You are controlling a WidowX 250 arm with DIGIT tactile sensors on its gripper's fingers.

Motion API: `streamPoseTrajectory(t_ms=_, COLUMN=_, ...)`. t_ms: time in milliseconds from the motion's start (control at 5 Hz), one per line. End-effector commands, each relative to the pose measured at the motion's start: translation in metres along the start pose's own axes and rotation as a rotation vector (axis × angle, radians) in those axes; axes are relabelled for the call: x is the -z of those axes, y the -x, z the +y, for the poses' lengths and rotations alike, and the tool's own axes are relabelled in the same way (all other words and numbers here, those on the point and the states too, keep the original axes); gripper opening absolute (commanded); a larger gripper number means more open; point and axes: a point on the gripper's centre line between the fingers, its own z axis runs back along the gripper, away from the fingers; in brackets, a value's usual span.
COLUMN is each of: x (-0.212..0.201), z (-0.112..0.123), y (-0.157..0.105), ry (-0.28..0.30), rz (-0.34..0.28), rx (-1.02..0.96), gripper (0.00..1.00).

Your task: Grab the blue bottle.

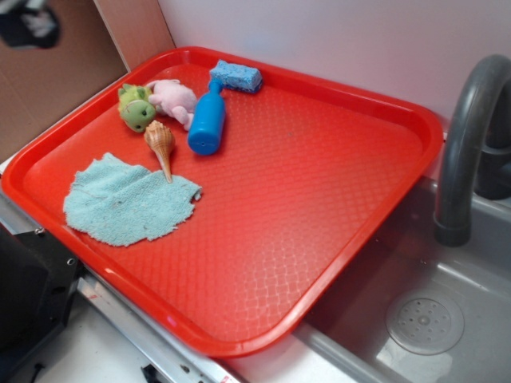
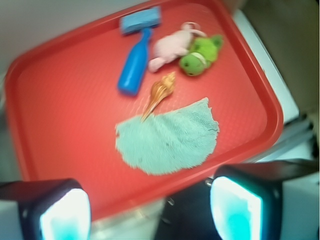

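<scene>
The blue bottle [image 1: 207, 120] [image 2: 134, 69] lies on its side on the red tray [image 1: 335, 199] [image 2: 60, 115], near the far left corner, its neck pointing at a blue sponge [image 1: 236, 75] [image 2: 140, 19]. In the wrist view my gripper [image 2: 150, 210] is open, high above the tray's near edge and well short of the bottle, with nothing between its fingers [image 2: 65, 212]. The gripper just shows in the top left corner of the exterior view.
Beside the bottle lie a pink plush [image 1: 176, 99], a green plush [image 1: 136, 107] and a seashell [image 1: 160, 143]. A teal cloth [image 1: 124, 199] is spread at the tray's left. A grey sink [image 1: 423, 319] with a faucet [image 1: 467, 136] is on the right.
</scene>
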Motion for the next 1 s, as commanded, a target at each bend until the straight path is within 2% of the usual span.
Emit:
streamPoseTrajectory(t_ms=0, x=0.063, z=-0.015, y=-0.062, ry=-0.055, rz=-0.064, rx=-0.341, gripper=1.00)
streamPoseTrajectory(t_ms=200, x=0.089, z=-0.018, y=-0.076, ry=-0.076, rz=-0.070, rx=-0.358, gripper=1.00)
streamPoseTrajectory(t_ms=400, x=0.119, z=-0.021, y=-0.090, ry=-0.141, rz=-0.111, rx=-0.326, gripper=1.00)
streamPoseTrajectory(t_ms=800, x=0.160, z=-0.024, y=-0.112, ry=-0.126, rz=-0.108, rx=-0.276, gripper=1.00)
